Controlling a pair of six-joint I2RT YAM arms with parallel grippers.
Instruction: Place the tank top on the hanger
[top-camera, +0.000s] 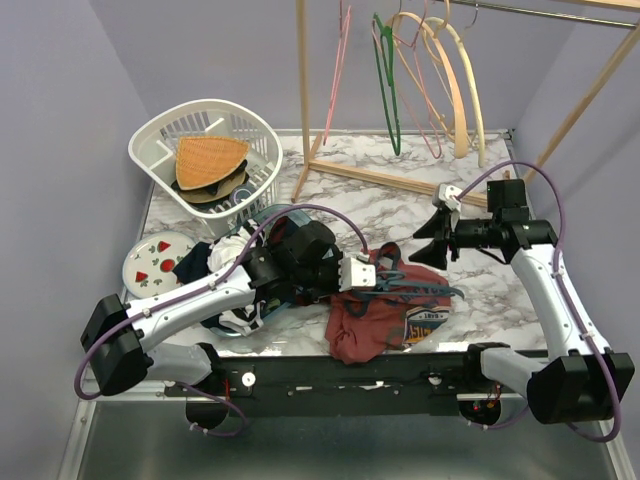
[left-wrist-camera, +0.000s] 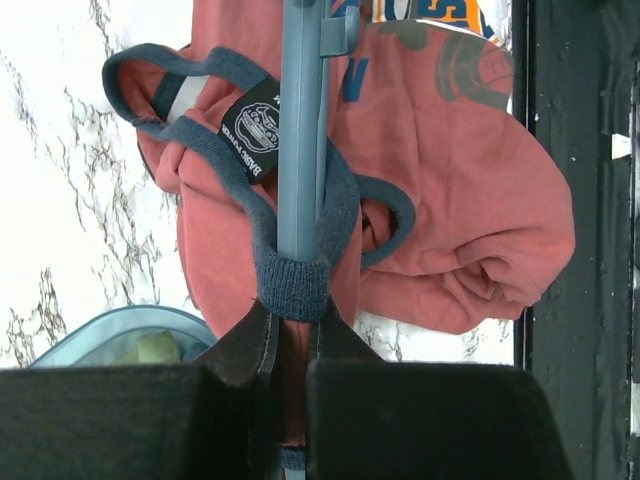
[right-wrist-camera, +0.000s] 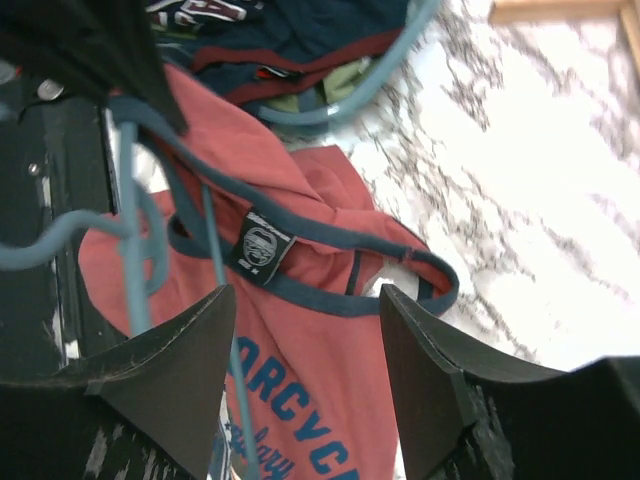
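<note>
The maroon tank top (top-camera: 375, 322) lies crumpled at the table's front middle. The slate-blue hanger (top-camera: 405, 287) is held up over it. In the left wrist view one arm of the hanger (left-wrist-camera: 300, 120) runs through a navy-trimmed strap of the tank top (left-wrist-camera: 460, 200). My left gripper (top-camera: 358, 274) is shut (left-wrist-camera: 293, 335) on that hanger arm, with strap fabric between the jaws. My right gripper (top-camera: 436, 240) is open and empty, raised behind the tank top. Its wrist view shows the open gripper (right-wrist-camera: 305, 340) over the tank top's neckline and lettering (right-wrist-camera: 320, 400), beside the hanger's thin bars (right-wrist-camera: 130, 250).
A white laundry basket (top-camera: 215, 150) with a woven hat stands at the back left. A strawberry plate (top-camera: 155, 262) and a pile of clothes (top-camera: 228, 262) lie under my left arm. A wooden rack (top-camera: 390, 177) at the back carries green (top-camera: 385, 80) and cream hangers (top-camera: 462, 80).
</note>
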